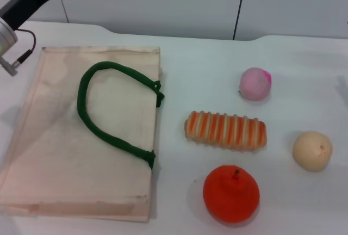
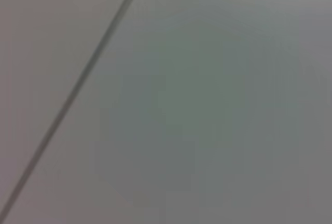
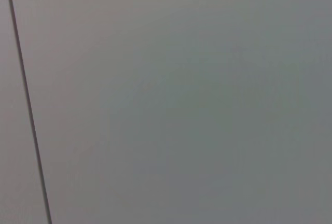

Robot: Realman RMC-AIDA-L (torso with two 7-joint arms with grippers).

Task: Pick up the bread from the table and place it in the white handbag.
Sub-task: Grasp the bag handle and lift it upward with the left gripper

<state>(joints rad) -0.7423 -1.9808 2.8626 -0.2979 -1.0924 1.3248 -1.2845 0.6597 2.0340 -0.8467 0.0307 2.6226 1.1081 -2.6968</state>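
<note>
Nearest the head camera sits a round orange-red fruit (image 1: 231, 193) on the white counter (image 1: 304, 72). Just beyond it lies the bread (image 1: 225, 130), a ridged orange-and-cream loaf lying flat, apart from everything around it. A beige ball (image 1: 312, 150) rests to its right and a pink ball (image 1: 255, 84) farther back. Left of the bread, close by, the white handbag (image 1: 54, 153) lies flat with its green rope handle (image 1: 106, 112) looped on top. Part of the left arm (image 1: 24, 1) shows at the far left corner, above the bag's edge; neither claw is visible, so their state cannot be told. Both wrist views show only a plain grey surface with a dark seam.
</note>
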